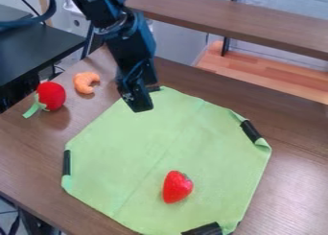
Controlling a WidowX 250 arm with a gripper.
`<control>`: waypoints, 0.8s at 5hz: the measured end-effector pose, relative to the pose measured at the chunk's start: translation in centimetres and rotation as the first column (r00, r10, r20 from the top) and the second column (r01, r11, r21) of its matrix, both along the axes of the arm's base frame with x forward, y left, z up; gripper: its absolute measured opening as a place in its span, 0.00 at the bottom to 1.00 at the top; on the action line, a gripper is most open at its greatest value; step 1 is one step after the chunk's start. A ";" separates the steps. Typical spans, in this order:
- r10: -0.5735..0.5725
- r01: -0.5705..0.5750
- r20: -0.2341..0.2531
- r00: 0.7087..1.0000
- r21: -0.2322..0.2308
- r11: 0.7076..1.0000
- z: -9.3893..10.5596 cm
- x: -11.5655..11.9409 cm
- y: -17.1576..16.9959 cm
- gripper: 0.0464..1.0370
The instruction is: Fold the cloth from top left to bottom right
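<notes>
The green cloth [128, 143] lies spread out on the brown worktop [291, 181], from the middle of the frame down to the bottom edge. It is mostly flat, with a thin crease going from its upper right to its lower left. Black bits of tape sit on its left edge [66, 162], on its right edge [251, 130] and at the bottom [202, 229].

The gripper [142, 100] hangs down over the top left part of the cloth, a bit above and left of the middle of the frame. I can't tell how far open it is, but it does not have hold of the cloth.

A red strawberry [177, 186] is on the cloth, low in the frame. At the upper left, a red toy [51, 95] with green on it and an orange shrimp [84, 82] lie near each other on the worktop.
</notes>
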State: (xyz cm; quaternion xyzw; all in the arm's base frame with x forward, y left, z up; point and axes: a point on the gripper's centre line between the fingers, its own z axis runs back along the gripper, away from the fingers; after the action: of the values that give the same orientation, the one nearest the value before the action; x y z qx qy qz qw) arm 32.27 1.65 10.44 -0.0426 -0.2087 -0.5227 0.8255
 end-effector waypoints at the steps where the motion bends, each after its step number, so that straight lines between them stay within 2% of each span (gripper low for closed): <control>1: 0.061 -0.061 0.012 0.998 0.041 0.997 -1.3 2.5 2.0 0.96; 4: 0.199 -0.199 0.012 0.980 0.122 0.972 -3.7 9.3 6.0 0.96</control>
State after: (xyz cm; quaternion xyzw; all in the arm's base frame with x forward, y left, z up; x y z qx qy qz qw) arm 41.61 7.63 6.78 0.0295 -0.1793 -0.4491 0.8748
